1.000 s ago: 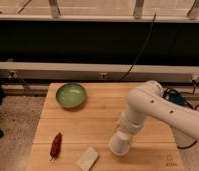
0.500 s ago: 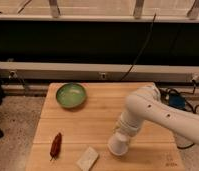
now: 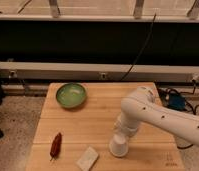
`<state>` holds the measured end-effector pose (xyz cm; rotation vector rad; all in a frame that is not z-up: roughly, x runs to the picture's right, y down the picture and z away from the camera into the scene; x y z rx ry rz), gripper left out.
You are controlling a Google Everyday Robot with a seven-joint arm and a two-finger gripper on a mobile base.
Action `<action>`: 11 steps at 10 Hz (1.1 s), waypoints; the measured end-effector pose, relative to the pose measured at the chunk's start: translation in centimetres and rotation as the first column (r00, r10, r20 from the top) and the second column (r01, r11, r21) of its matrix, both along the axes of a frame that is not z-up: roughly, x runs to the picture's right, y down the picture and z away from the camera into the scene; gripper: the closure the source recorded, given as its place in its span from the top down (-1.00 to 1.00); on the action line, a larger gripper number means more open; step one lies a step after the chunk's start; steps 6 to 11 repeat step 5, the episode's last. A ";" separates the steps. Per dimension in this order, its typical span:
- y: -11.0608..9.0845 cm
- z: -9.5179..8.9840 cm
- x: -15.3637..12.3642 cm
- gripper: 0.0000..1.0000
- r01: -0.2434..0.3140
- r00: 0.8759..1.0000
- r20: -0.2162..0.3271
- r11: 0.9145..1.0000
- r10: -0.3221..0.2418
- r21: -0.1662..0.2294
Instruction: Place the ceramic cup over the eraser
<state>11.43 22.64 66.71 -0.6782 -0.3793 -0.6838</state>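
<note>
The ceramic cup (image 3: 119, 146) is mouth-down on the surface (image 3: 103, 120), prob to cap the eraser. My end effector (image 3: 124, 131) is sitting right atop the cup; can't tell how wide it's open or if it's gripping, arm is blocking. Eraser isn't showing, maybe under the cup. Pale block (image 3: 87, 158) and red pepper-like thing (image 3: 55, 145) off to its left, green bowl (image 3: 71, 95) further back-left.

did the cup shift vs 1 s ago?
No clear move. The cup, at the end effector, sits the same way right of the pale block on the table.
</note>
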 end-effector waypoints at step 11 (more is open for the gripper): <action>-0.5 -0.2 0.8 0.60 -0.013 1.000 -0.008 1.000 0.013 0.013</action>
